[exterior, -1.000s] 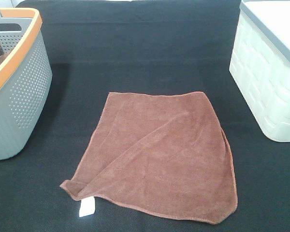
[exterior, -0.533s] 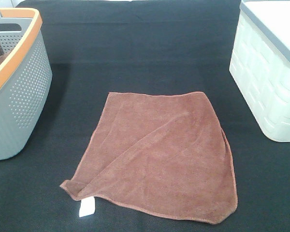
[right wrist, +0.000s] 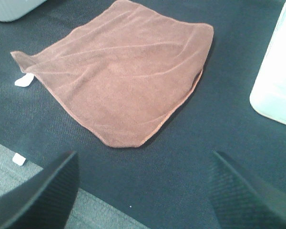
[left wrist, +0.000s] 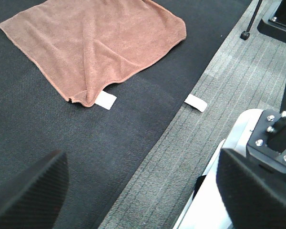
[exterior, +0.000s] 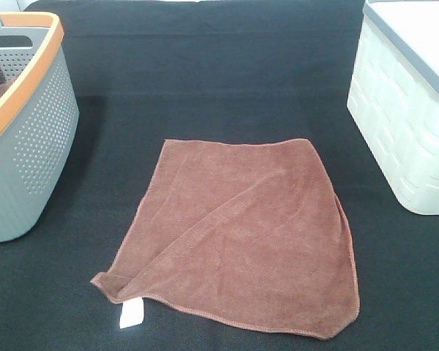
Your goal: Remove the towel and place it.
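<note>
Nothing has moved since the earlier high views: the towel (exterior: 238,234) lies spread flat on the black table (exterior: 205,80), between the grey basket (exterior: 25,124) and the white bin (exterior: 410,110), so it already looks placed. The left wrist view shows the left gripper (left wrist: 143,191) with fingers spread wide and empty, back from the towel's white tag (left wrist: 106,100). The right wrist view shows the right gripper (right wrist: 143,188) released too, holding nothing, near the towel's edge.
</note>
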Robot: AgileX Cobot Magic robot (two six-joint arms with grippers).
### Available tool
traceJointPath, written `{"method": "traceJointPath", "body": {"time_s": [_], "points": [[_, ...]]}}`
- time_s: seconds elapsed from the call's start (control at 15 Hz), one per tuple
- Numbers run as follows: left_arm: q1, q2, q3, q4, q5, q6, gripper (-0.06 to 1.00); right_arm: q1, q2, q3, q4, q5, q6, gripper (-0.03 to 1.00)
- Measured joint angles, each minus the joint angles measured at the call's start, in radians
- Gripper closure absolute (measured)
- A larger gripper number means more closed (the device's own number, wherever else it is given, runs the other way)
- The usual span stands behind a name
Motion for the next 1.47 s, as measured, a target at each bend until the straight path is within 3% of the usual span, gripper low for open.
{"method": "traceJointPath", "body": {"time_s": [0.4, 1.13, 1.2, 1.47], "points": [[0.000, 0.000, 0.042, -0.001, -0.122, -0.009, 0.14, 0.000, 0.018, 0.003, 0.001, -0.004, 0.000, 0.26], [0.017, 0.000, 0.043, -0.001, -0.135, -0.019, 0.14, 0.000, 0.018, 0.003, 0.004, -0.004, 0.000, 0.26], [0.066, 0.000, 0.043, -0.001, -0.135, -0.019, 0.14, 0.000, 0.018, 0.003, 0.004, -0.004, 0.000, 0.26], [0.395, 0.000, 0.043, -0.001, -0.136, -0.019, 0.14, -0.033, 0.018, 0.003, 0.006, -0.004, 0.000, 0.26]]}}
